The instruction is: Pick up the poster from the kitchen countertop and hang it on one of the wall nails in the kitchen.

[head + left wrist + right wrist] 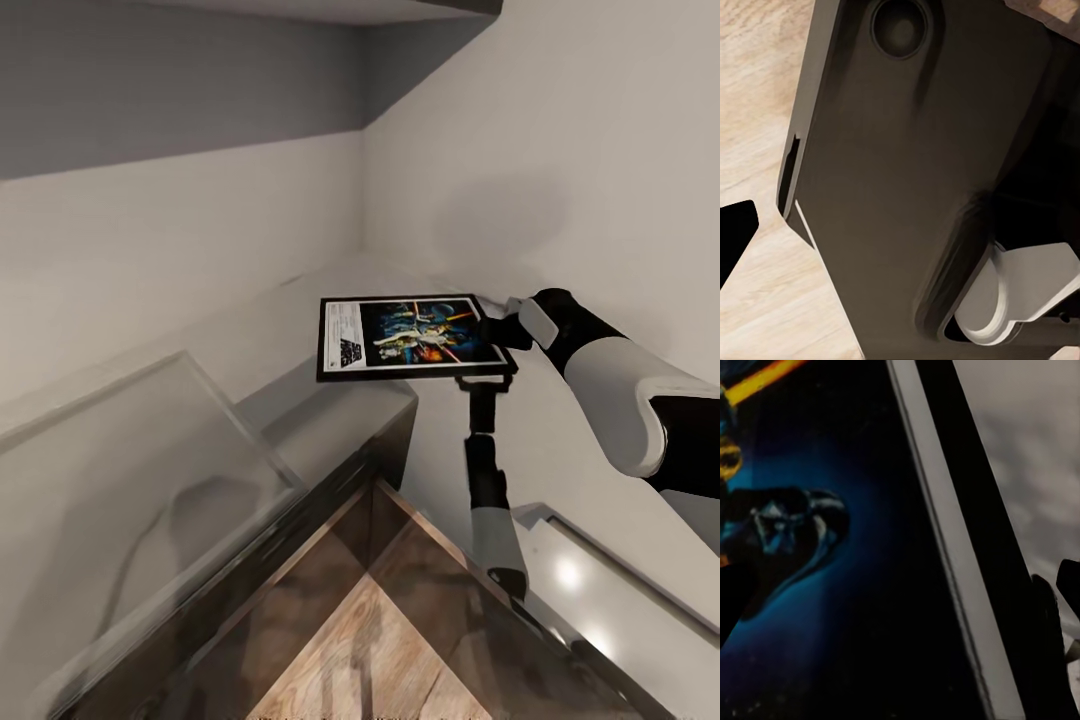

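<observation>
The poster [410, 338] lies nearly flat on the corner of the kitchen countertop [250, 335], its white title strip pointing left. My right gripper [497, 332] is wide open at the middle of its right edge. In the right wrist view the blue-black artwork and black frame of the poster [832, 555] sit very close, with a dark finger [1048, 652] against the frame. A slim black-and-white arm link [487, 480] rises to just under the poster's near edge. The left wrist view faces dark robot bodywork [907, 165] and wood floor. No wall nail is in view.
White walls [560, 150] meet in a corner behind the countertop. Dark cabinet fronts [392, 440] drop below it. A see-through grey slab [140, 470] fills the lower left. A pale surface [620, 590] lies at lower right, with wood floor [380, 650] below.
</observation>
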